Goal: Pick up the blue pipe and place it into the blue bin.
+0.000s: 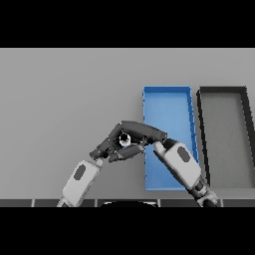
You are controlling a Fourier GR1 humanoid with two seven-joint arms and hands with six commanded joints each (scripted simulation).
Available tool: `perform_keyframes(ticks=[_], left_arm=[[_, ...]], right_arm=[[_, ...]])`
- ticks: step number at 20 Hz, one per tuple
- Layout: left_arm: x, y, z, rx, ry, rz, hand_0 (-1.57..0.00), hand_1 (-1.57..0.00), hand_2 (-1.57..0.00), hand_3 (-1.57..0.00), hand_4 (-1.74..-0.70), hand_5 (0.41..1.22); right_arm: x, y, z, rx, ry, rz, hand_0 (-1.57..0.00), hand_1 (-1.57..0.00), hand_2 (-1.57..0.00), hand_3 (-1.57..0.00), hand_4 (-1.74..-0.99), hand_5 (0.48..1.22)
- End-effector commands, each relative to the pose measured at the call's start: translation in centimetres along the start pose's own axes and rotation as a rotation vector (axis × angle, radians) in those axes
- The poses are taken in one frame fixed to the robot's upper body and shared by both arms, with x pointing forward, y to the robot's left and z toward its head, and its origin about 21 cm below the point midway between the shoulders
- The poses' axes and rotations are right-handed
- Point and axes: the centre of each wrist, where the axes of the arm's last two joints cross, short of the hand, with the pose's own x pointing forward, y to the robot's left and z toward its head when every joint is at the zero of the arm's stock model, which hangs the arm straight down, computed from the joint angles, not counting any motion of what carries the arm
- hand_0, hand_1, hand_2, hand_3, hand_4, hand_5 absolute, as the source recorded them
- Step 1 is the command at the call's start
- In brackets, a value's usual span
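Beside the blue bin [167, 107], blue pipe mostly hidden, possibly within the left robot hand

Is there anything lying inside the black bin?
No, the black bin beside the blue bin shows only its bare grey floor.

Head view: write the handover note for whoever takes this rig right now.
Left hand: just left of the blue rectangular bin, its fingers meeting the right hand's; I cannot tell if they are curled.
Right hand: reaches left across the bin's left wall, fingers bent over a small pale round object between the two hands.
Blue pipe: only a small bit of blue shows; the pale object may be its end, but I cannot confirm it.
Dark rectangular bin: to the right of the blue one.
Done: hands brought together at the object.
Left: no pipe shows in the blue bin's visible floor, so placing remains.
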Motion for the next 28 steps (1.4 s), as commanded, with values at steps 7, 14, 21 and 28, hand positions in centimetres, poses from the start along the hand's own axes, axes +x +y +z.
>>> perform_keyframes(ticks=[7,14,21,28], left_arm=[[0.3,0.6,0.1,0.001,-0.018,-0.028,-1.57,-1.57,-1.57,-1.43,-1.73,1.221],[0.3,1.2,0.7,-0.039,-0.008,-0.122,-0.75,-0.69,-0.66,-0.60,-1.28,1.221],[0.1,1.8,0.7,-0.031,0.118,-0.132,-0.16,-0.14,-0.14,-0.12,-0.98,0.704],[-0.2,1.4,0.8,-0.003,0.158,-0.127,-0.03,-0.03,-0.03,-0.03,-0.93,0.484]], right_arm=[[-0.2,0.9,0.0,-0.012,-0.043,0.012,-1.53,-1.53,-1.53,-1.50,-1.721,1.160],[0.0,1.0,-0.1,-0.064,-0.032,0.010,-1.56,-1.56,-1.56,-1.56,-1.737,1.208],[0.3,1.4,0.0,-0.092,-0.050,0.035,-1.57,-1.57,-1.57,-1.57,-1.740,1.218],[0.7,0.8,-0.4,-0.096,-0.095,-0.093,-1.57,-1.57,-1.57,-1.57,-1.741,1.220]])
